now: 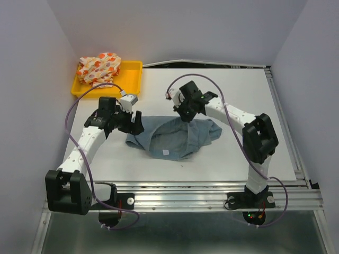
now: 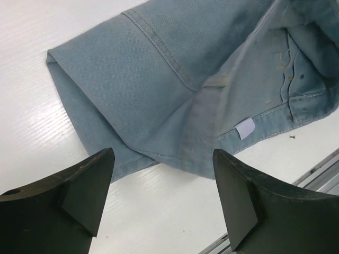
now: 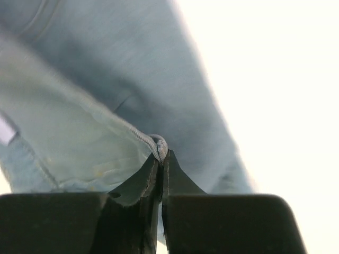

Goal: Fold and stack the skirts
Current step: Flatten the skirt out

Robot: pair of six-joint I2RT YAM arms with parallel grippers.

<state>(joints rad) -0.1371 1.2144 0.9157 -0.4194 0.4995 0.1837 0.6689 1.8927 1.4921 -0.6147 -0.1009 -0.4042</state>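
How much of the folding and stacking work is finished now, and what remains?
Nothing looks finished yet. The light-blue denim skirt lies crumpled on the white table. In hand: the right hand is shut on one edge of it, and the left hand is open near its other end. Left to do: fold it, fold the white spotted skirt bunched in the yellow tray, then stack both.

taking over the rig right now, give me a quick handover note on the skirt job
Left gripper: open, empty, poised at the left end of the denim skirt.
Right gripper: shut on a seamed edge of the denim skirt at its far side.
The denim skirt lies rumpled on the table. The spotted skirt sits bunched in the yellow tray.
Done: no neat fold, no stack yet.
Left: fold the denim, fetch and fold the spotted skirt, stack both.
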